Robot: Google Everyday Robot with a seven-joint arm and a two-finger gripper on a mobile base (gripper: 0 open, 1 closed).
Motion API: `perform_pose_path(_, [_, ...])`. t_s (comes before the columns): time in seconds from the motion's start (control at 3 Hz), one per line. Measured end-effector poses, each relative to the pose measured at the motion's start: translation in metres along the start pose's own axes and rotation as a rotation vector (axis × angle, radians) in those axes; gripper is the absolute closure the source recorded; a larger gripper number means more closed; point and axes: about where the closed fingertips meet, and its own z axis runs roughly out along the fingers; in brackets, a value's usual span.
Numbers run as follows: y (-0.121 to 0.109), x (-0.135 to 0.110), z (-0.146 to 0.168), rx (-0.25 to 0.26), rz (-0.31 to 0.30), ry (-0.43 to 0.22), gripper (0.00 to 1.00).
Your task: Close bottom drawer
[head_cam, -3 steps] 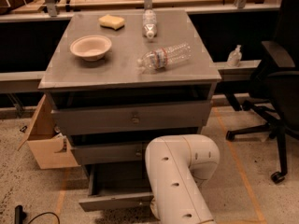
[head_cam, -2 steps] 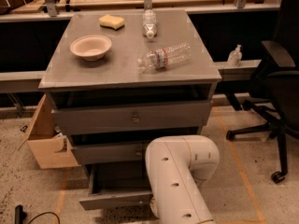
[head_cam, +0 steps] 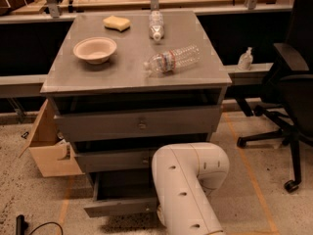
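The bottom drawer (head_cam: 120, 205) of the grey cabinet (head_cam: 137, 77) is pulled out, its thin front panel low near the floor and its dark inside showing. The middle drawer (head_cam: 112, 159) and the top drawer (head_cam: 137, 124) stand out a little less. My white arm (head_cam: 188, 190) reaches down in front of the cabinet's lower right and covers the right part of the bottom drawer. The gripper is hidden behind the arm, and the drawer's knob shows just left of the arm.
On the cabinet top lie a bowl (head_cam: 95, 49), a yellow sponge (head_cam: 117, 23) and two plastic bottles (head_cam: 172, 60). A cardboard box (head_cam: 46, 146) stands at the left, a black office chair (head_cam: 288, 87) at the right. A cable lies on the floor at the lower left.
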Motion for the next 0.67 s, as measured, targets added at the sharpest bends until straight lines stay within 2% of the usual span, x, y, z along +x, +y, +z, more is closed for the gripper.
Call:
perform_pose_path(0.33, [0.0,0.0,0.0,0.0,0.0,0.0,1.0])
perform_pose_path(0.67, [-0.015,0.003,0.006,0.038,-0.014,-0.005,1.0])
